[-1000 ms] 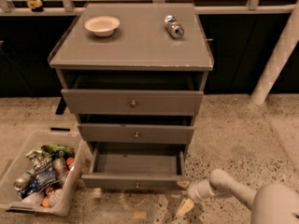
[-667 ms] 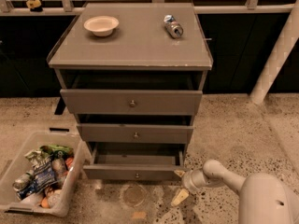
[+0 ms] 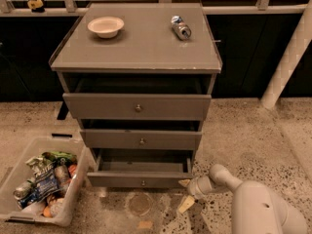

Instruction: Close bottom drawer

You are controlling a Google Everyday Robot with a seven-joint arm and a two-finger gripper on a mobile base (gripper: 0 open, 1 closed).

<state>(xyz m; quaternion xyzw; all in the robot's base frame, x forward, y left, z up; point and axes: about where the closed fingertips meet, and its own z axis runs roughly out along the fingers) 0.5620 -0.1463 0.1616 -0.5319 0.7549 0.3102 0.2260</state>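
My arm comes in from the lower right, low over the speckled floor. At its end my hand sits just off the right front corner of the bottom drawer. The two tan fingers are spread apart and grip nothing; the upper one lies close to the drawer's corner, though I cannot tell if it touches.

The bottom drawer is the lowest of three in the grey cabinet. It stands pulled out toward me, its dark inside showing behind the low front. Its long axis runs left to right, and its front faces me with a small round knob at the middle.

Left of it on the floor sits a clear bin of packets and cans.

Above, the middle drawer and the top drawer also stand out a little, with dark gaps over them. On the counter a pale bowl rests at the left and a can lies on its side at the right. A white pillar rises at the far right.
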